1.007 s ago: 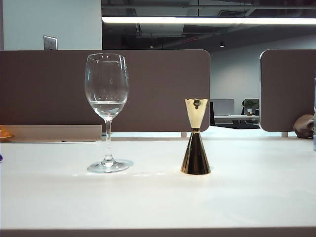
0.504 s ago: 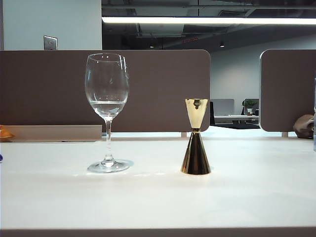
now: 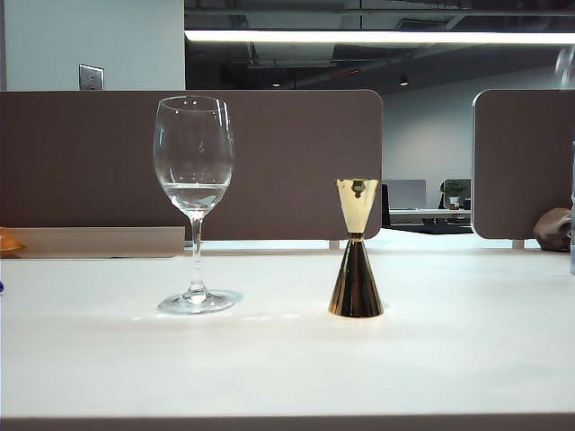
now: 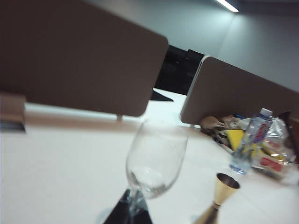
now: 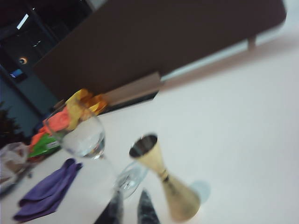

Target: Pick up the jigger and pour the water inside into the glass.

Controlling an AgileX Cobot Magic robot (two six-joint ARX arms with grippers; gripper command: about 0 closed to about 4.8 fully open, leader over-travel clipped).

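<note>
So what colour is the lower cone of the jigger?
Dark, shiny gold, browner than the pale gold upper cone of the jigger; the exterior view shows it best.

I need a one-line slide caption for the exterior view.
Gold jigger stands upright beside wine glass on white table; no gripper visible.

White tabletop (image 3: 287, 359), matte, bounded at the far edge by brown divider panels (image 3: 269, 162). Standing on it: clear stemmed wine glass (image 3: 194, 202) toward the left with a little water (image 3: 194, 196) low in the bowl, gold jigger (image 3: 356, 249) upright to its right, well apart, wide dark cone down. Toward the edges per wrist views: folded purple cloth (image 5: 46, 189), plastic water bottle (image 4: 250, 140), blurred clutter of packets (image 4: 273, 151).
</note>
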